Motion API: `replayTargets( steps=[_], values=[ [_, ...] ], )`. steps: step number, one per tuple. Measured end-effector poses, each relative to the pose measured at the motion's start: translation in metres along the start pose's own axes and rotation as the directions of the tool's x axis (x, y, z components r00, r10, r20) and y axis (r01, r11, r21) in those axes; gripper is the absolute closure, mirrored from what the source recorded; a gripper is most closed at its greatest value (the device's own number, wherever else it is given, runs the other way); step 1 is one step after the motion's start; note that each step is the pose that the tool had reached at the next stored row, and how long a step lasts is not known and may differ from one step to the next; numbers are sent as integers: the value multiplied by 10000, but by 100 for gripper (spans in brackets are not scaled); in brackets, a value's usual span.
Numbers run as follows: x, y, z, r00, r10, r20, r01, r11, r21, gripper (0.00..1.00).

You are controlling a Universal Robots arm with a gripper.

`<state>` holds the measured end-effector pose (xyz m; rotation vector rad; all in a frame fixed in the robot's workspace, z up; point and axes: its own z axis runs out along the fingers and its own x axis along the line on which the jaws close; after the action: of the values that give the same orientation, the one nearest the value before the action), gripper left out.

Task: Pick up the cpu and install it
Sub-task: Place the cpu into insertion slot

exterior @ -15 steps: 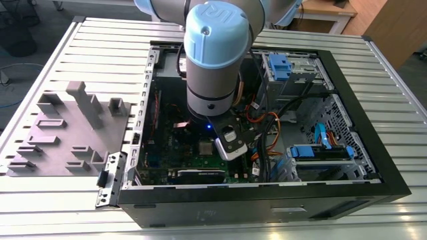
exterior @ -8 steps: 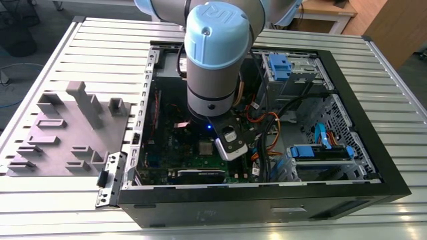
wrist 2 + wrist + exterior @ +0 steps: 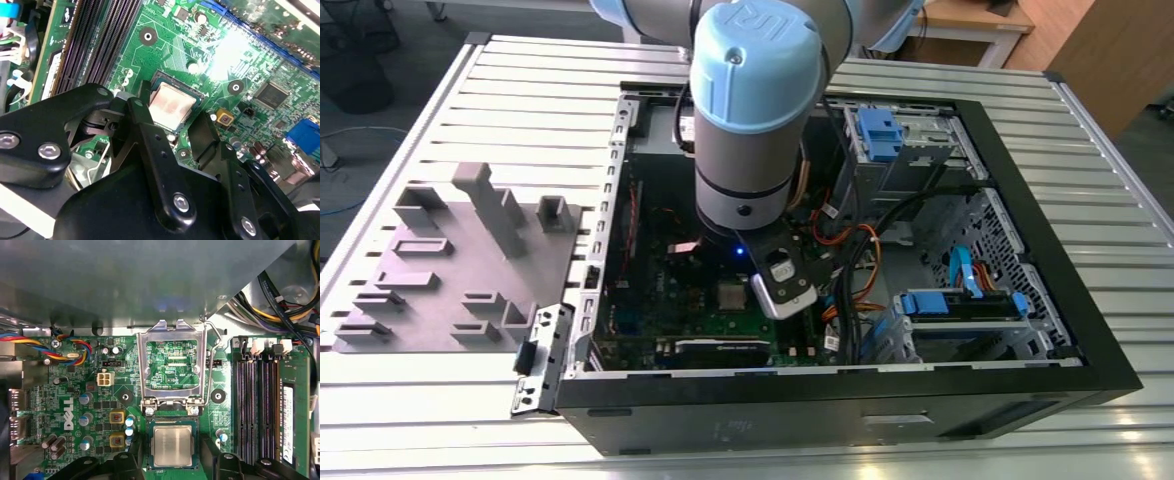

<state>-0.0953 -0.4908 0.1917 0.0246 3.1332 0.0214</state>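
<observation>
Exterior view sits high and looks down at an angle into the open black computer case (image 3: 854,420) on the ribbed silver metal table (image 3: 520,100), far enough back to get the whole box. Both wrist views hang close over the green motherboard (image 3: 65,390), the first wrist view square-on, the second wrist view slanted, and they share the small silvery square cpu (image 3: 171,105).

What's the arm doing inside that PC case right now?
The arm is down inside the open computer case, over the motherboard. Its gripper is open, with fingers on either side of the cpu and a gap to it in both wrist views. The cpu lies flat in its socket, and the metal retention frame is flipped open beside it. The gripper holds nothing.
</observation>
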Motion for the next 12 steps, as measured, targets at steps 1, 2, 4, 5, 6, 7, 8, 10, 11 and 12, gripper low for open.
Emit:
replayTargets(
  steps=[1, 2, 4, 5, 6, 7, 8, 10, 11, 12],
  values=[
    [0, 0, -15, 10000, 0, 0, 0, 10000, 0, 43],
    [0, 0, -31, 10000, 0, 1, 0, 10000, 0, 43],
    [-2, 1, -42, 10000, -2, 2, 2, 10000, -3, 43],
    [-4, 1, -42, 10000, -2, 2, 2, 10000, -3, 43],
    [-25, 1, -41, 10000, -2, 1, 2, 10000, -3, 43],
    [-33, 1, -41, 10000, -1, 0, 1, 10000, -1, 43],
    [-33, 1, -41, 10000, 0, 0, 0, 10000, 0, 43],
    [-34, 1, -41, 10000, 0, 0, 0, 10000, -1, 43],
    [-34, 1, -41, 10000, 0, 0, 0, 10000, 0, 43],
    [-34, 1, -41, 10000, 0, 0, 0, 10000, 0, 43]
  ],
)
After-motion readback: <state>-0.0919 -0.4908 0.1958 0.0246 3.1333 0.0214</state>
